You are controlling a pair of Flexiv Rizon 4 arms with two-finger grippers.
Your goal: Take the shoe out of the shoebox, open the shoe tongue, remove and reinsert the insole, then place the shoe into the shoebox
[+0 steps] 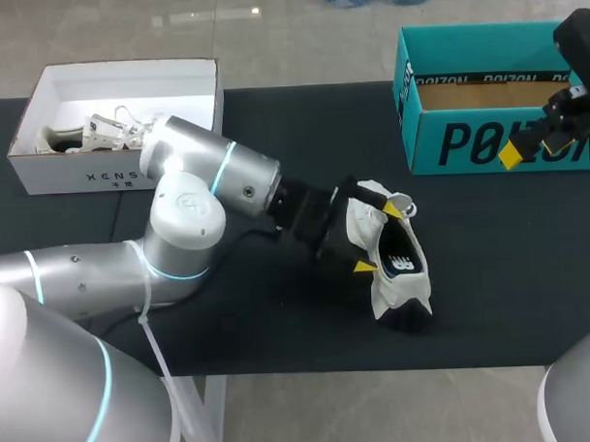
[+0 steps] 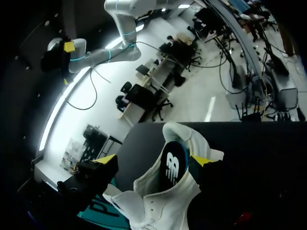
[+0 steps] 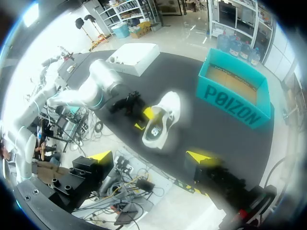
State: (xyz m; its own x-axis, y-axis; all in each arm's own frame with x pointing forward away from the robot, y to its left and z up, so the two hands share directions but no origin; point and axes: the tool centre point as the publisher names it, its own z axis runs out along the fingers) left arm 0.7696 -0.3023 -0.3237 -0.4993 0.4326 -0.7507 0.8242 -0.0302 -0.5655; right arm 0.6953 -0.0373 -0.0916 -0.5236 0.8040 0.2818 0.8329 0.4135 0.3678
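**Shoe** (image 1: 387, 288): white sneaker, smooth leather-like upper, upright on the black table (image 1: 491, 272), near and in front of the teal shoebox.
- Head view: opening faces up, toe end towards the shoebox.
- Left wrist view: the collar gapes, showing a black insole (image 2: 171, 165) with a white logo, flat inside the shoe.

**Teal shoebox** (image 1: 486, 142): rectangular card, lid off, plain brown floor inside. The right wrist view (image 3: 235, 98) shows all four walls.

**Left gripper** (image 2: 153, 160): released, fingers spread wide, with the shoe's opening between them. One finger (image 2: 207, 172) rests against the collar. The other stands apart from the upper, with dark table between.

**Right gripper** (image 3: 151, 157): released and holding nothing. The head view places it above the shoebox's front wall, and its own view looks down on the shoe from well above.

**White box** (image 1: 109, 174): open card box, far from the shoebox across the table. It holds pale items too small to identify.
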